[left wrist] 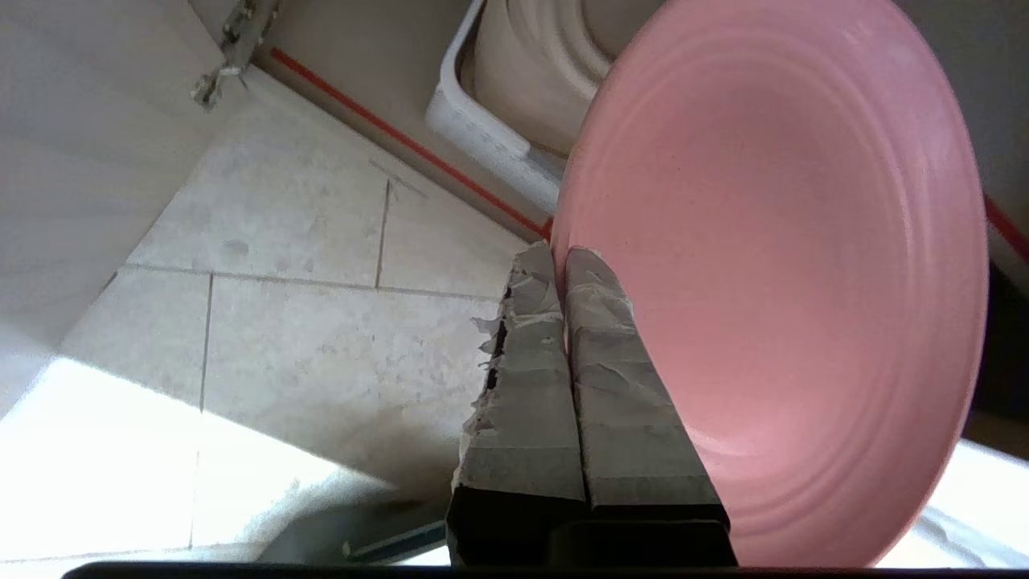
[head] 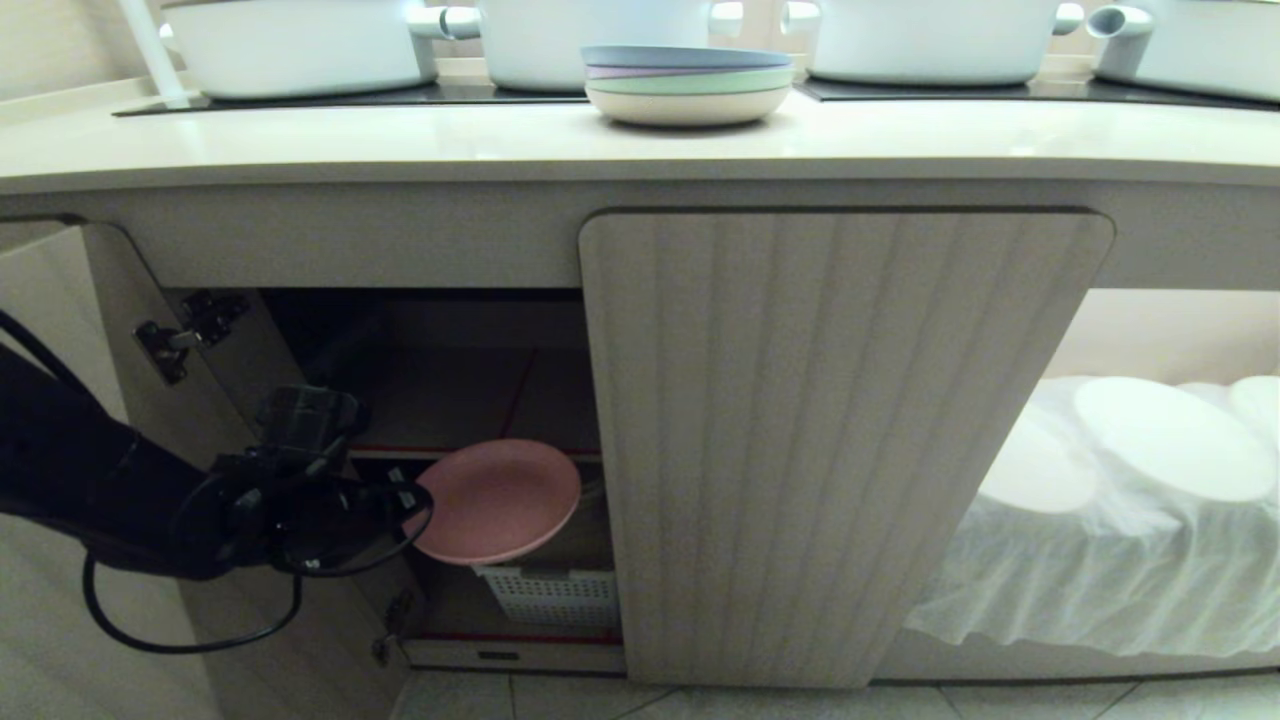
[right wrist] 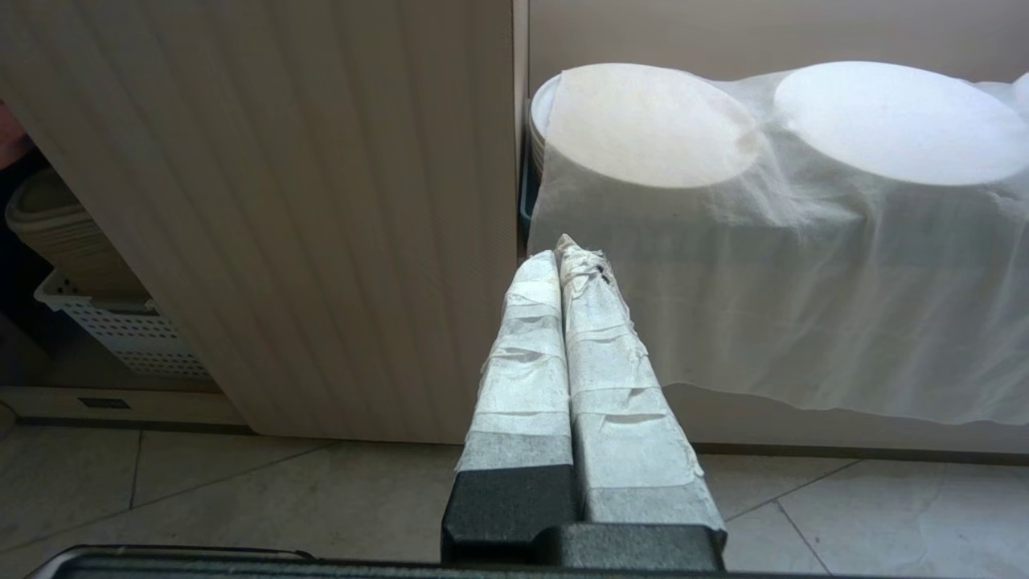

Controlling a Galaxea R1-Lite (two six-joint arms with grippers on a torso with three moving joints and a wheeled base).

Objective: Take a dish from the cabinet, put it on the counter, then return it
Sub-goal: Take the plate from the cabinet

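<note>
The dish (head: 497,500), a round pink plate, hangs tilted at the open left side of the cabinet (head: 840,440), just in front of the red-edged shelf. My left gripper (head: 410,505) reaches in from the left and is shut on the dish's near rim. In the left wrist view the taped fingers (left wrist: 530,354) pinch the rim of the dish (left wrist: 788,265), with the gripper (left wrist: 560,256) edge-on to it. The counter (head: 400,140) runs above. My right gripper (right wrist: 563,253) is shut on nothing, well above the floor, facing the shut door (right wrist: 305,201).
A blue-topped stack of pastel plates (head: 688,85) and white pots (head: 300,45) stand on the counter. A white basket (head: 550,595) sits in the cabinet under the dish. The open left door (head: 60,330) is beside my left arm. White-draped plates (head: 1170,440) fill the recess at right.
</note>
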